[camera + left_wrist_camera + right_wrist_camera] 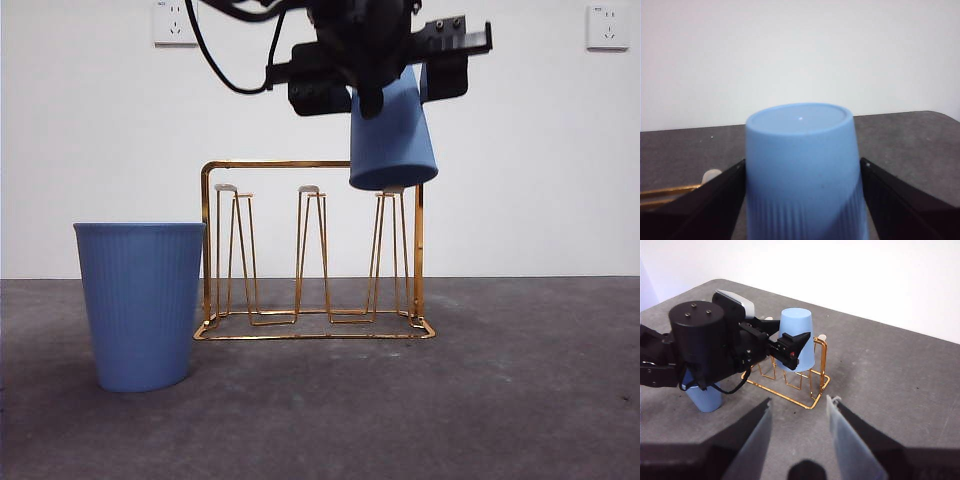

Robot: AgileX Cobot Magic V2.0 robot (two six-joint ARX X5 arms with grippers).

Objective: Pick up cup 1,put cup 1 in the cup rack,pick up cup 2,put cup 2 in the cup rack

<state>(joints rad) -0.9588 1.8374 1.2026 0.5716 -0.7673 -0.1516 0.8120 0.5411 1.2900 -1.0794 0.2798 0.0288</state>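
The left gripper [385, 95] has its jaws closed tight on a blue plastic cup with a ribbed lower part [392, 135]. It holds this cup upside down, just above the end prong of the gold wire cup rack [312, 250], so the cup can slide down over that prong. The prong's pale tip is not yet inside the rim. The right gripper [799, 432] waits with jaws open and empty. There are two blue cups: the second blue ribbed cup [142, 305] stands upright on the grey tabletop [520, 400], clear of the rack's other end.
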